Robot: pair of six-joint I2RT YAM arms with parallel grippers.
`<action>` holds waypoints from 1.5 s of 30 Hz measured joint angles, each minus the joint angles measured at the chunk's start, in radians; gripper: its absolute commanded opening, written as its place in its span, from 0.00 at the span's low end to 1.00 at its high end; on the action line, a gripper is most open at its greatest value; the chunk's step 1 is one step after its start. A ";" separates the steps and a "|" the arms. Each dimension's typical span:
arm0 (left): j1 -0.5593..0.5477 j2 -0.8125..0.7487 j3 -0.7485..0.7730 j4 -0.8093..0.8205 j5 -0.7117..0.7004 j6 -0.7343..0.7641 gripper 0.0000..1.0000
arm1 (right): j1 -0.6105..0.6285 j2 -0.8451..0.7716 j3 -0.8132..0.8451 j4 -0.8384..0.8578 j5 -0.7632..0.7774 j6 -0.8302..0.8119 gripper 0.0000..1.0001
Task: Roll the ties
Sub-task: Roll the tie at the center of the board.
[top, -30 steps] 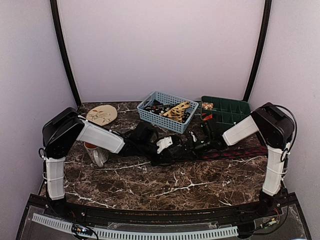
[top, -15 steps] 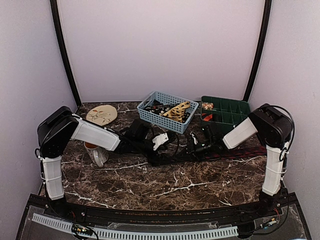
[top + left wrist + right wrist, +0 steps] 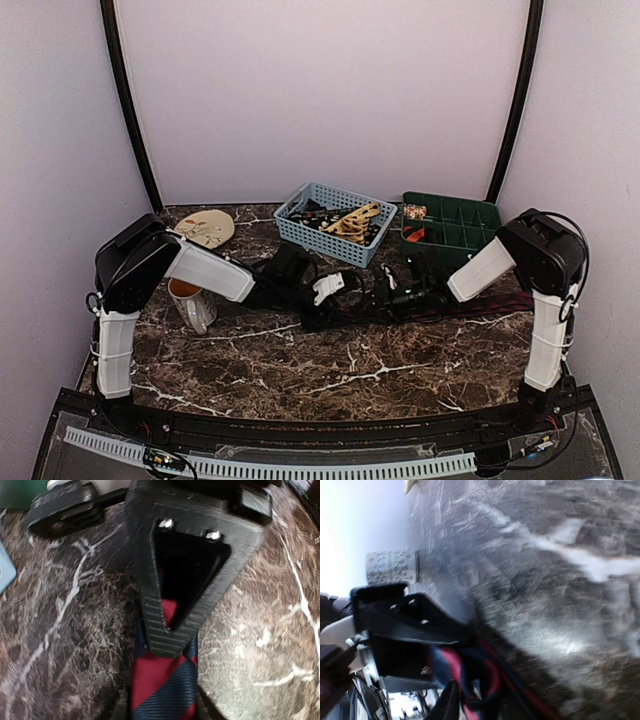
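Okay, striped tie (image 3: 161,685) lies flat mid marble table (image 3: 350,370), tail running right under the right arm. Left gripper (image 3: 326,292) and right gripper (image 3: 388,290) crowd its near end, black fingers covering it. Grip on either: can't tell. Blue basket (image 3: 300,232) and green tray (image 3: 470,215) just behind, mug (image 3: 192,305) by the left arm.

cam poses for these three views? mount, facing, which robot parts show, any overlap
Top external: fixed above and behind the bases, facing down and forward over the marble table. Both arms show, with the left gripper and right gripper close together mid-table.
Left wrist: on the left wrist, facing down past its own black finger onto the striped tie.
Right wrist: on the right wrist, facing low across the tabletop, blurred. Its own black finger shows beside bunched tie fabric.
Shared: all three see the striped tie and the marble.
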 measured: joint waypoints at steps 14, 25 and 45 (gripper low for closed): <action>0.000 -0.069 -0.074 -0.063 -0.002 0.055 0.22 | -0.001 -0.072 0.014 -0.083 -0.012 -0.046 0.44; 0.000 -0.095 -0.100 -0.080 -0.005 0.071 0.23 | 0.047 -0.054 0.087 -0.229 -0.023 -0.145 0.18; -0.001 -0.180 -0.248 0.077 0.003 -0.046 0.69 | 0.047 -0.024 0.096 -0.306 0.023 -0.253 0.00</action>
